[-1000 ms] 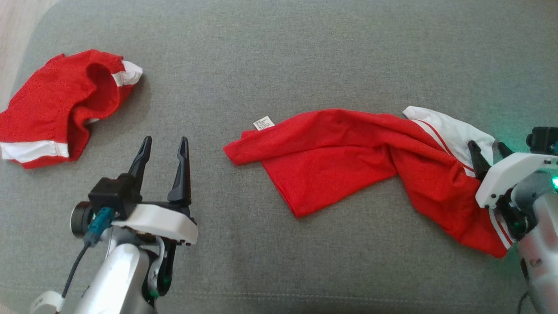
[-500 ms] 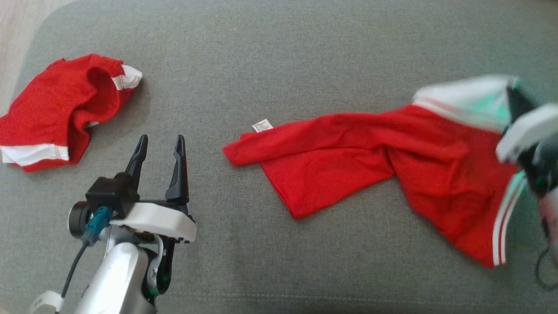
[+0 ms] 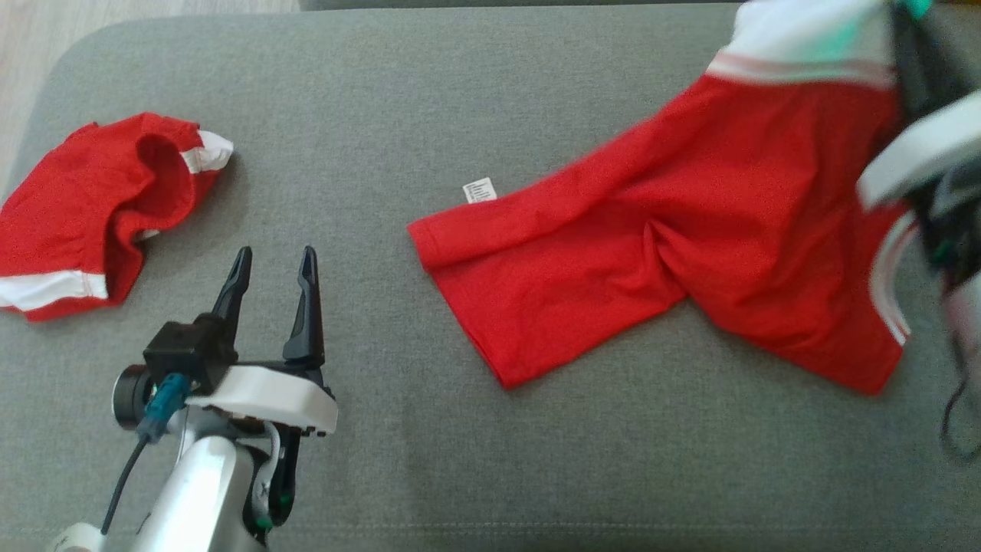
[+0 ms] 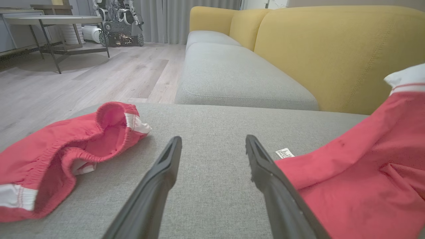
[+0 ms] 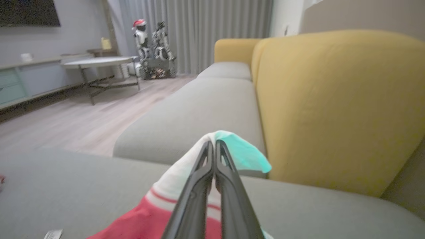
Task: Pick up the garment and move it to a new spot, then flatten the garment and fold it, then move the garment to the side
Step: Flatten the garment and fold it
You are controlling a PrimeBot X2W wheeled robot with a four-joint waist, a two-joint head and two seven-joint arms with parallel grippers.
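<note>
A red garment (image 3: 690,230) with a white striped band lies spread over the right half of the grey cushion (image 3: 460,100). A small white label (image 3: 480,190) sits at its left end. My right gripper (image 3: 903,23) is shut on the white band and holds that end raised at the upper right. Its wrist view shows the fingers (image 5: 199,179) pinching the white cloth (image 5: 176,179) at the gripper (image 5: 212,143). My left gripper (image 3: 276,257) stands open at the lower left, nothing between its fingers. In its wrist view the left gripper (image 4: 213,139) points between the garment (image 4: 365,179) and the other red clothing.
A second red piece of clothing (image 3: 84,207) with white trim lies crumpled at the cushion's left edge (image 4: 66,142). A yellow sofa back (image 5: 332,99) rises beyond the cushion. Wooden floor (image 3: 46,23) lies past the left corner, with a table (image 4: 49,20) farther off.
My right gripper shut on the white band and lifted it up and away, pulling the garment's right end off the cushion and stretching it out. The left gripper has stayed put.
</note>
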